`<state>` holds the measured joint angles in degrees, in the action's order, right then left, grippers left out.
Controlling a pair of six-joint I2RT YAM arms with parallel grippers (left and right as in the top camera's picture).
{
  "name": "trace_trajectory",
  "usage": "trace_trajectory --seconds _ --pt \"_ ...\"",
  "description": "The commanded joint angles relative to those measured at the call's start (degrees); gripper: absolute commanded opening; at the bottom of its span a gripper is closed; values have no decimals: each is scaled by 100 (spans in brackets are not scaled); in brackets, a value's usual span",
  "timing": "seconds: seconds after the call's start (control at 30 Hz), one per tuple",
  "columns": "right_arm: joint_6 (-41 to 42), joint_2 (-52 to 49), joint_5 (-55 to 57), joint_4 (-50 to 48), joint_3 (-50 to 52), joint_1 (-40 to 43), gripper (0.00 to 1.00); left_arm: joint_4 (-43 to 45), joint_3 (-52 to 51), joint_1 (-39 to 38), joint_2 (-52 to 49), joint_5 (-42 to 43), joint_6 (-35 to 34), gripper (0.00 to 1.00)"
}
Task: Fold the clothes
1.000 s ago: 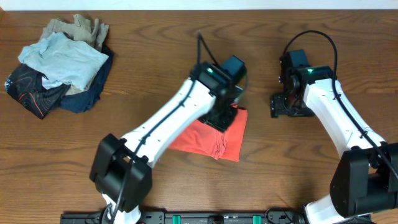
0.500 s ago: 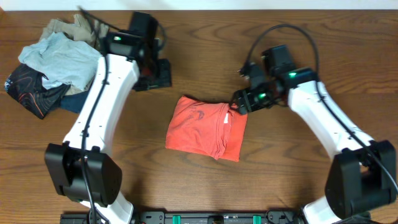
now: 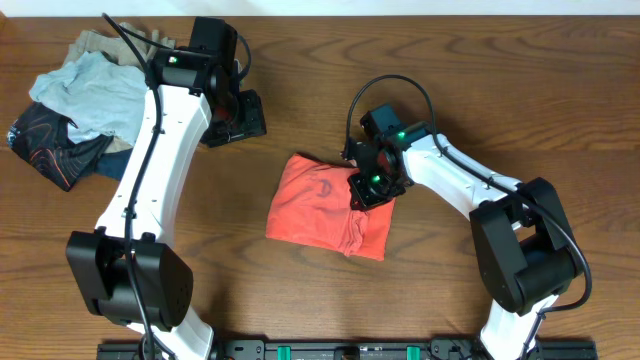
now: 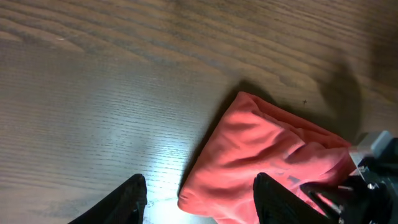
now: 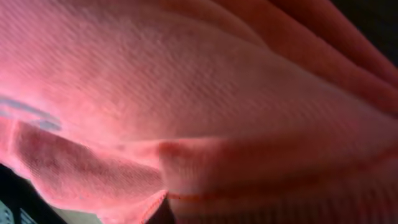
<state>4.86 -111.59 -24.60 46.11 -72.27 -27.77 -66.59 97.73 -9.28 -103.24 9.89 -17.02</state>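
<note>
The coral-red T-shirt (image 3: 315, 205) lies folded into a small rectangle in the middle of the table. My right gripper (image 3: 368, 187) is down on its upper right edge, shut on the cloth. The right wrist view is filled with red fabric (image 5: 186, 93) and a hem, which hides the fingers. My left gripper (image 3: 243, 118) hovers over bare wood at the upper left, well away from the shirt. In the left wrist view its jaws (image 4: 205, 202) stand open with nothing between them. The shirt (image 4: 267, 155) lies further off in that view, with the right gripper (image 4: 373, 177) at its edge.
A heap of light-blue, tan, navy and black garments (image 3: 90, 100) lies at the far left corner, just beyond the left arm. Bare brown wood (image 3: 500, 80) surrounds the shirt.
The left arm lifted off the shirt and swung to the upper left, its jaws opening. The right gripper came in from the right onto the shirt's edge and shut.
</note>
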Motion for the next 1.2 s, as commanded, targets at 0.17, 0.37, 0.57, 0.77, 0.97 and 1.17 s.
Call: trace_trajectory --seconds 0.17,0.37,0.57,0.77,0.97,1.17 --pt "450 796 55 944 -442 409 2 -13 -98 -7 26 -50 -87 57" --pt "455 1084 1167 2020 -402 601 18 -15 -103 -7 26 -50 -87 57" --pt "584 1073 1580 2240 184 601 17 -15 -103 -7 26 -50 -87 57" --pt "776 1088 1300 1598 483 601 16 -11 -103 -7 26 -48 -87 58" --pt "446 1110 -229 1023 -188 601 29 -13 -103 -7 26 -48 -87 57" --pt "166 1088 -1670 -321 -380 446 43 -13 -103 -7 26 -48 -87 58"
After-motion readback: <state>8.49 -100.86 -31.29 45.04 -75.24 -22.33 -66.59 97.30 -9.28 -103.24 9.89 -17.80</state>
